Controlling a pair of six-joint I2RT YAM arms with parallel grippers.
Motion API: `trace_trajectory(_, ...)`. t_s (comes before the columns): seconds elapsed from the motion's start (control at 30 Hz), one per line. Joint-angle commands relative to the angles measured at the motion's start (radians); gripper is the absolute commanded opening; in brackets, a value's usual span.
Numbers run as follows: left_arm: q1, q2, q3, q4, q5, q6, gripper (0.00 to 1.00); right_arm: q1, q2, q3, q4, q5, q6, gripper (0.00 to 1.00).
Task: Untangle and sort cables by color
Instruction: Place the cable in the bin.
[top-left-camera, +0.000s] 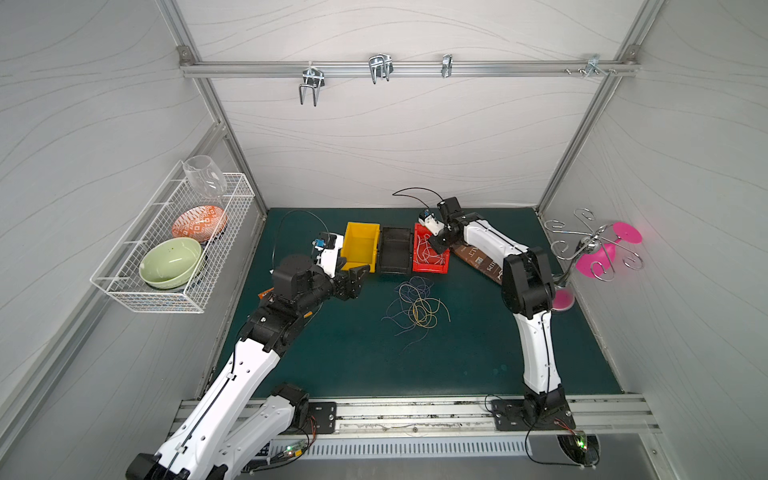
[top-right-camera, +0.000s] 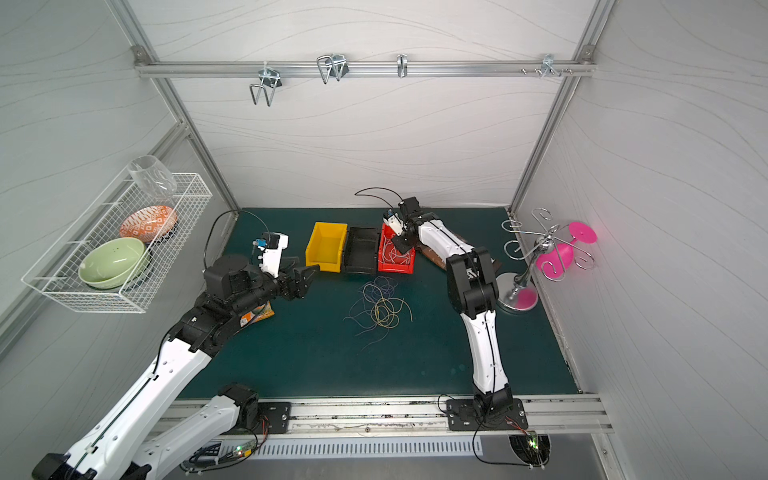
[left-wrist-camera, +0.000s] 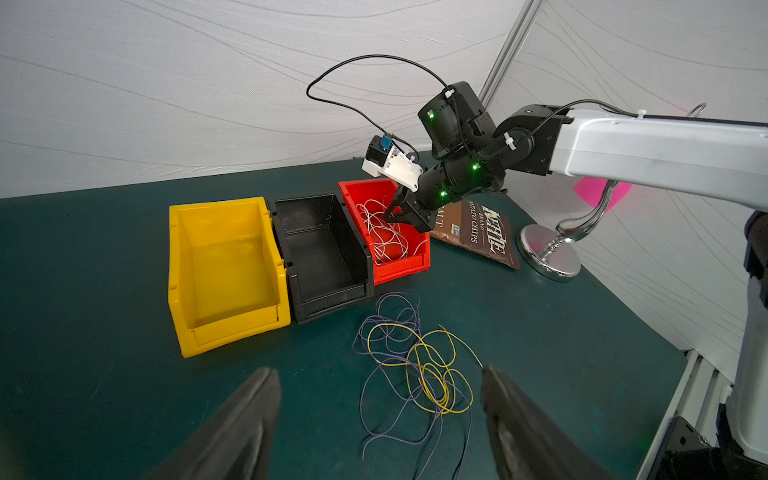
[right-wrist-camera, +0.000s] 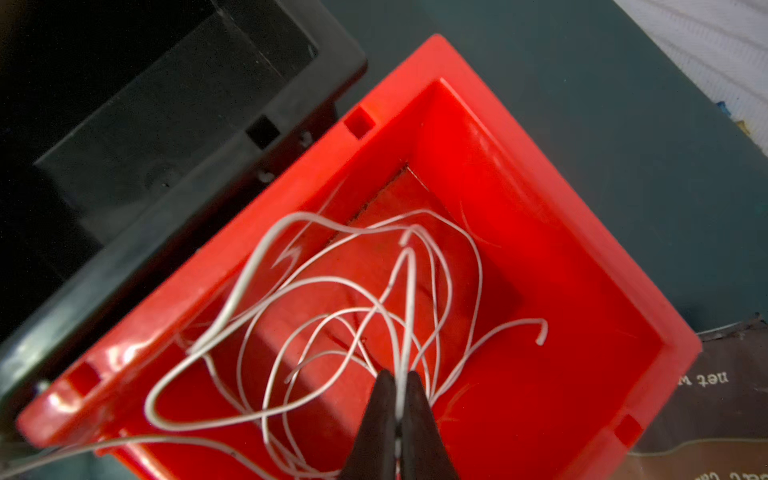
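A loose tangle of yellow-olive and dark blue-purple cables (top-left-camera: 417, 309) (top-right-camera: 380, 309) (left-wrist-camera: 415, 365) lies on the green mat in front of three bins. White cables (top-left-camera: 430, 253) (left-wrist-camera: 384, 232) (right-wrist-camera: 332, 311) are piled in the red bin (top-left-camera: 430, 269) (right-wrist-camera: 519, 145). My right gripper (top-left-camera: 436, 245) (top-right-camera: 401, 245) (right-wrist-camera: 399, 376) reaches down into that bin, shut on a white cable that runs between its fingertips. My left gripper (top-left-camera: 358, 279) (top-right-camera: 307, 282) (left-wrist-camera: 377, 372) hovers open to the left of the tangle, holding nothing.
An empty yellow bin (top-left-camera: 360, 249) and an empty black bin (top-left-camera: 397, 249) stand left of the red one. A brown chips bag (top-left-camera: 478, 259) lies right of the bins. A chrome glass stand (top-right-camera: 517, 297) with a pink glass (top-left-camera: 602, 253) is at the right. A wire basket (top-left-camera: 166, 249) hangs on the left wall.
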Motion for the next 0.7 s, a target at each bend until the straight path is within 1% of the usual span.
trace_trajectory(0.0, 0.003, 0.004, 0.017, 0.036, 0.011, -0.002, 0.8, 0.009, 0.001, 0.036, -0.053, 0.009, 0.014, 0.17)
trace_trajectory(0.07, 0.002, 0.004, 0.017, 0.036, 0.012, -0.004, 0.8, 0.011, -0.022, 0.034, -0.061, 0.017, 0.014, 0.28)
trace_trajectory(0.13, 0.002, 0.004, 0.017, 0.038, 0.015, -0.005, 0.8, 0.011, -0.057, 0.02, -0.061, 0.019, 0.013, 0.34)
trace_trajectory(0.23, 0.002, 0.004, 0.016, 0.041, 0.019, -0.01, 0.8, 0.012, -0.12, -0.003, -0.061, 0.022, 0.016, 0.39)
trace_trajectory(0.33, 0.002, 0.008, 0.013, 0.033, 0.013, -0.019, 0.8, 0.015, -0.203, -0.04, -0.061, 0.017, 0.024, 0.46)
trace_trajectory(0.4, 0.002, 0.012, 0.014, 0.02, 0.001, -0.032, 0.8, 0.017, -0.264, -0.075, -0.057, 0.014, 0.036, 0.49)
trace_trajectory(0.53, 0.003, 0.021, 0.004, -0.007, -0.016, -0.077, 0.8, 0.019, -0.421, -0.192, -0.025, -0.026, 0.091, 0.56)
trace_trajectory(0.67, 0.002, 0.041, -0.015, -0.03, -0.001, -0.139, 0.79, 0.028, -0.603, -0.362, 0.035, -0.072, 0.174, 0.62)
